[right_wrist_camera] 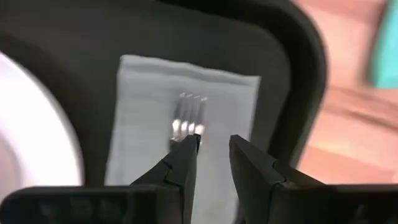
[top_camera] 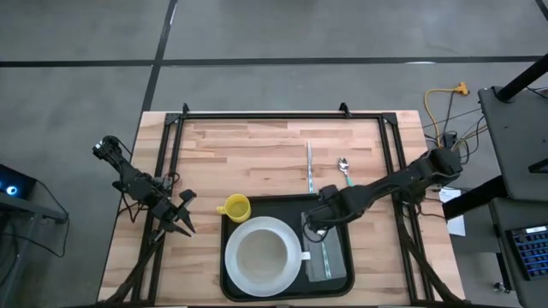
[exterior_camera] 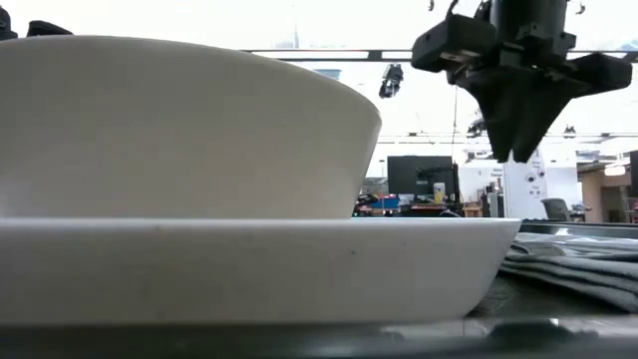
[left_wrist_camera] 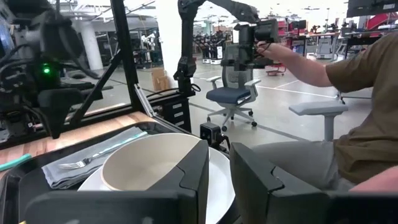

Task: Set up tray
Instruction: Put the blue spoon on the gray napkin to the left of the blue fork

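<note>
Seen from overhead: a light butcher-block table (top_camera: 257,154) framed by black rails, with two dark arms reaching in from either side.

Resting at the table's near edge, centred: the black tray (top_camera: 336,275), rounded corners, raised rim. Filling its left part: a round white plate (top_camera: 291,265) carrying a white bowl (top_camera: 259,255). Lying along its right part: a folded grey napkin (top_camera: 322,265) with a fork (right_wrist_camera: 188,119) on top, tines showing bright against the cloth in the right wrist view.

In the tray's far left corner: a small yellow cup (top_camera: 235,207). Beyond the tray's far edge, on wood: a table knife (top_camera: 310,167) and, beside it, a spoon with a teal handle (top_camera: 346,171).

Right gripper (top_camera: 313,224) hanging low over the fork and napkin, jaws a narrow gap apart, holding nothing; fork apparently just set down. Left gripper (top_camera: 180,221) parked off the tray's left side over the table, fingers nearly together, empty.

Likely step in hand: laying cutlery on the napkin. Likely next: lifting clear of the fork, reaching past the rim for the knife or spoon, then placing it parallel to the fork without dragging the cloth.

No readable brands, labels or writing anywhere.

Beyond the table, in the left wrist view: a seated person's arm (left_wrist_camera: 298,62) extended.
</note>
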Motion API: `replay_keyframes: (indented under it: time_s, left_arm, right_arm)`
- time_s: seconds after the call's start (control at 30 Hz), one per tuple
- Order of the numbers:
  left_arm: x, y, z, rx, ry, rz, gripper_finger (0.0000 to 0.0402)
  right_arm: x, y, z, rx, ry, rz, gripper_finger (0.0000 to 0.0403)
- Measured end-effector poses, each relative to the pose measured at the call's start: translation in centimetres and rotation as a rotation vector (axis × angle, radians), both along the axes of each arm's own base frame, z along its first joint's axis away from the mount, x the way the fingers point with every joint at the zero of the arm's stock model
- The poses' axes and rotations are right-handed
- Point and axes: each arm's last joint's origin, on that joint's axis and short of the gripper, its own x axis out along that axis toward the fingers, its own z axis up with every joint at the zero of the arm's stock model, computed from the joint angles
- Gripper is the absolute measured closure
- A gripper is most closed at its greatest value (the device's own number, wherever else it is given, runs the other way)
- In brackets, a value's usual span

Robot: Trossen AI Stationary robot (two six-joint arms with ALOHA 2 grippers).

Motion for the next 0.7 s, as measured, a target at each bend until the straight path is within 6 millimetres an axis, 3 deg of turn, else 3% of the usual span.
replay_keyframes:
  time_s: [0.17, 0.5, 0.7]
  left_arm:
    - [0.0, 0.0, 0.0, 0.000, 0.000, 0.000, 0.0354]
    - [0.0, 0.0, 0.0, -0.001, 0.000, 0.000, 0.0354]
    - [0.0, 0.0, 0.0, 0.000, 0.000, 0.000, 0.0354]
  right_arm:
    - [-1.8, -2.1, -0.4, -0.008, 0.018, -0.031, 0.0315]
    - [-7.3, -6.3, -2.0, -0.023, 0.059, -0.091, 0.0332]
    - [-9.6, -8.4, -3.3, -0.016, 0.004, -0.099, 0.0335]
